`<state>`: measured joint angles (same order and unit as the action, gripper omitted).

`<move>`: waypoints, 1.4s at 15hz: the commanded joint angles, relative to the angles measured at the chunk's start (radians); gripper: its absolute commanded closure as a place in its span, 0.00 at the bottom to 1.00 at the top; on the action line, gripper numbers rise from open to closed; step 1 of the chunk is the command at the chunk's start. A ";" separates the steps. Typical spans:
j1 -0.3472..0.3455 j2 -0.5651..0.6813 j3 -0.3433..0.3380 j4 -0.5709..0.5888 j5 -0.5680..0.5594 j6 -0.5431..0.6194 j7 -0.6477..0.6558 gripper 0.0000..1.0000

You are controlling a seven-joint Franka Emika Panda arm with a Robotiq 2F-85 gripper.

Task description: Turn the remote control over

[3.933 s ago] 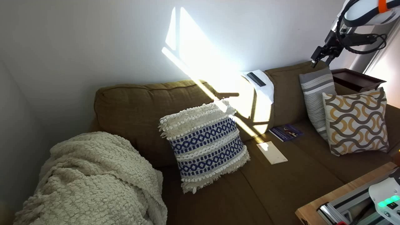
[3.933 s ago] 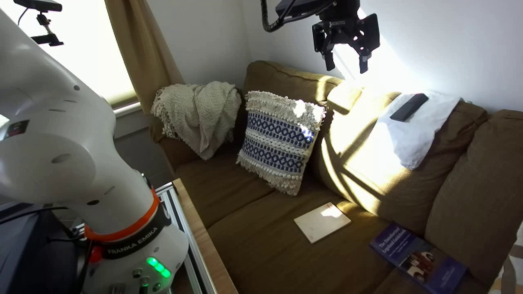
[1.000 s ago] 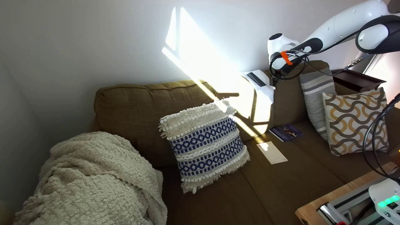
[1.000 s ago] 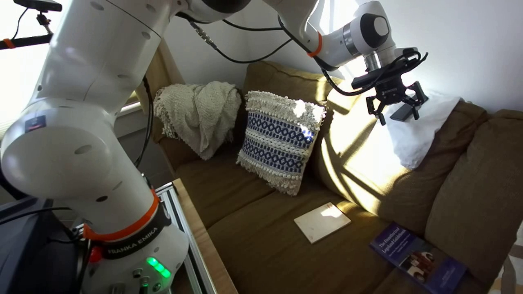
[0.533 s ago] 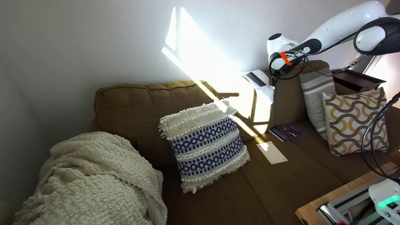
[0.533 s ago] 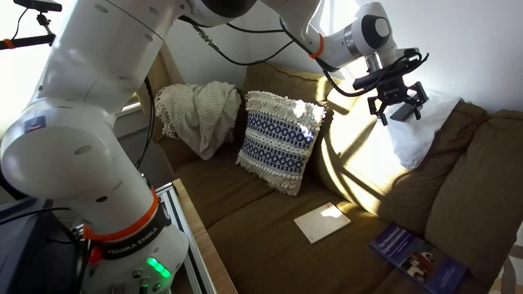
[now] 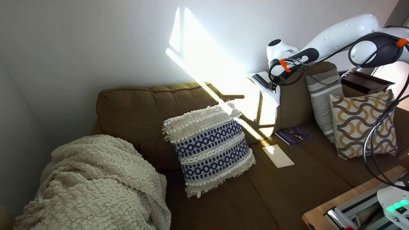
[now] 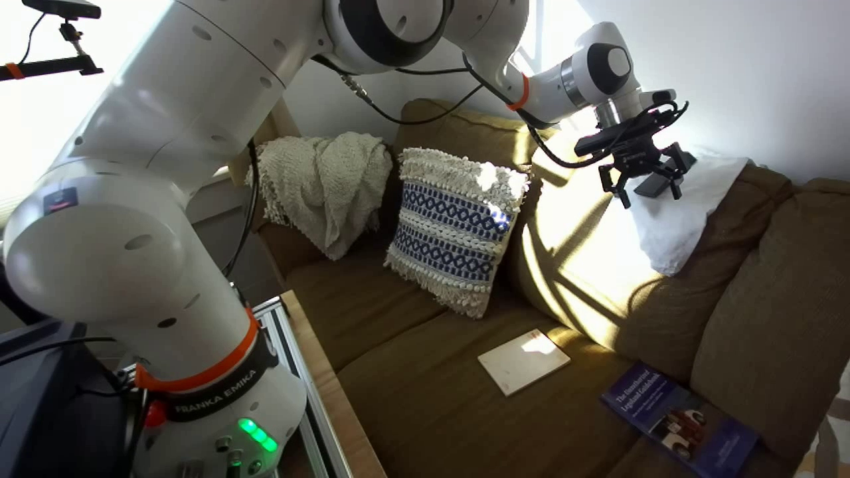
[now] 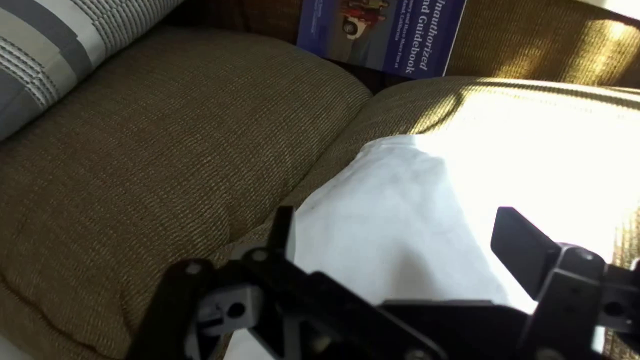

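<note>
Remote control (image 7: pixel 260 80): slim dark bar resting on a white cloth (image 9: pixel 380 215), which is draped over the sofa's back cushion (image 8: pixel 671 318). Its long axis slants down the slope toward the front. No buttons made out; cannot tell which face is up.

Robotiq gripper (image 8: pixel 651 196): pointing down at the cloth, jaws spread wide, no grip on anything. Between the fingers (image 9: pixel 522 250) the wrist view shows mainly cloth; low in that view I cannot separate any of the remote from the dark gripper parts. In both exterior views the gripper overlaps part of the remote, near its lower end. Contact not determinable.

Progress (judged): early, approach stage. Done: gripper brought to the remote, jaws ready. Left: line up across the bar, grasp, raise it, roll it half a turn, set it back, release. No sign of the turn itself; the bar seems to lie along the cloth, not tipped.

Also on the seat cushion (image 8: pixel 425 398): blue guidebook (image 8: pixel 677 418) and off-white flat rectangle (image 8: pixel 523 362), both well apart from the gripper. Presumably not involved.
</note>
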<state>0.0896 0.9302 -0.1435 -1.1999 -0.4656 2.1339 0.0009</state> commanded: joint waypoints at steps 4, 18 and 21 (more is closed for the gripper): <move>0.060 0.131 -0.071 0.176 -0.026 0.020 0.130 0.00; 0.090 0.285 -0.158 0.358 -0.038 0.096 0.209 0.00; 0.092 0.280 -0.169 0.355 -0.038 0.117 0.222 0.00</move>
<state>0.1820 1.1792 -0.2888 -0.8863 -0.4862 2.2155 0.1881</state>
